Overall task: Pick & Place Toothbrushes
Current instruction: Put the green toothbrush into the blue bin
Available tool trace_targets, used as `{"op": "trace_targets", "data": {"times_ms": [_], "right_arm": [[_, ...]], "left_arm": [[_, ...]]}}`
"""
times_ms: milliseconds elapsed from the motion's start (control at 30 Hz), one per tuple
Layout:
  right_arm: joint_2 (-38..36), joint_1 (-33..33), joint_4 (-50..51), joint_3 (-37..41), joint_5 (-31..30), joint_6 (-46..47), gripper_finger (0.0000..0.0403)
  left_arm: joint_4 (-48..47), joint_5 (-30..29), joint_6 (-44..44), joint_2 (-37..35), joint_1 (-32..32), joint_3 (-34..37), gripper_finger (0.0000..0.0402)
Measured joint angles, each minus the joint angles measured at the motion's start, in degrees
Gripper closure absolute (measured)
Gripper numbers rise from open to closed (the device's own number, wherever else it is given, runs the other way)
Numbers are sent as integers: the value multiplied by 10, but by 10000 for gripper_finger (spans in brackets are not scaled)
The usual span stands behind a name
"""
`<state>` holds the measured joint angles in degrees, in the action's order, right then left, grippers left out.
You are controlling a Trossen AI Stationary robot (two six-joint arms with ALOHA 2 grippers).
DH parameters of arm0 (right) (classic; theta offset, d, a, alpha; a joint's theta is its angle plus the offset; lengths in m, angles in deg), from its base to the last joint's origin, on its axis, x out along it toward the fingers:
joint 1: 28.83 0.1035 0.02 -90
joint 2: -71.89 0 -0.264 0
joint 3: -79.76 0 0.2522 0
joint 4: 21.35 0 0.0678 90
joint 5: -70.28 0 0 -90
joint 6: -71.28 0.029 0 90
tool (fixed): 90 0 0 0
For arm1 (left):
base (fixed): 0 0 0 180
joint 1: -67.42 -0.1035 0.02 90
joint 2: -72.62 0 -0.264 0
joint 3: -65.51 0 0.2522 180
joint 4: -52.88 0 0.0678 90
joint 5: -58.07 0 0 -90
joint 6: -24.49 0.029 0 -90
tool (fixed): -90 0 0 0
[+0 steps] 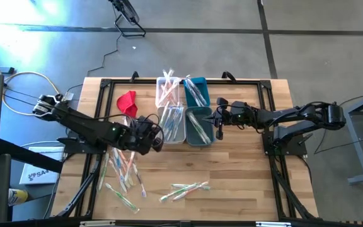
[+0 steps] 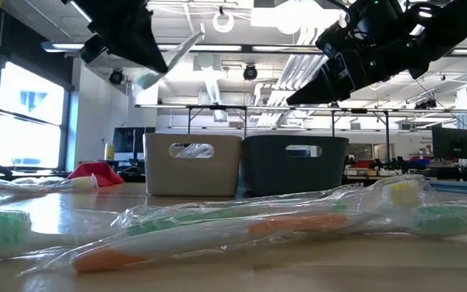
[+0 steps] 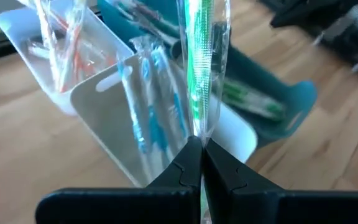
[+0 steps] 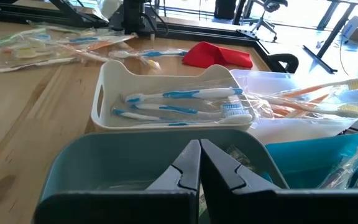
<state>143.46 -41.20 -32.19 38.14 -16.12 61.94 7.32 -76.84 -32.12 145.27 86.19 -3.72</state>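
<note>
My left gripper [image 3: 202,152] is shut on a green toothbrush [image 3: 201,68] in a clear wrapper. It hangs in the air by the near white bin [image 1: 171,124], which holds blue toothbrushes [image 3: 151,106]. My right gripper [image 4: 199,163] is shut with nothing in it, above the near teal bin [image 1: 199,126], where green ones [image 3: 257,106] lie. The far white bin [image 1: 168,89] holds orange ones. Several wrapped toothbrushes [image 1: 125,169] lie flat on the table at the near left, and a few more [image 1: 184,190] near the front edge. My left gripper pinches the wrapped green toothbrush by its lower end [image 3: 199,132] between the two fingertips. The brush lies crosswise to the fingers, most of it above their tips. It is lifted clear of the table and the bins and slants upward [image 2: 178,50] in the low view.
A red cloth [image 1: 127,103] lies left of the bins. A far teal bin [image 1: 196,90] stands behind the near one. The four bins stand close together at the table's far middle. Bare wood [image 1: 244,170] lies at the near right. A black frame [image 1: 266,151] runs along the table's sides.
</note>
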Motion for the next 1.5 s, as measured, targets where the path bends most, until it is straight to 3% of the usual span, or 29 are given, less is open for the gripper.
{"op": "trace_targets", "data": {"times_ms": [267, 600, 900, 1167, 1500], "right_arm": [[0, 0, 0, 0, 0, 0, 401], [0, 0, 0, 0, 0, 0, 401], [0, 0, -2, 0, 0, 0, 401], [0, 0, -2, 0, 0, 0, 401], [0, 0, -5, 0, 0, 0, 401]], "left_arm": [[46, -13, 121, -3, 0, 0, 401], [68, -29, 191, -15, -21, 0, 401], [127, 22, 294, -15, -74, 0, 401], [194, 131, 364, -14, -143, 0, 401], [297, 213, 423, 14, -190, -1, 401]]}}
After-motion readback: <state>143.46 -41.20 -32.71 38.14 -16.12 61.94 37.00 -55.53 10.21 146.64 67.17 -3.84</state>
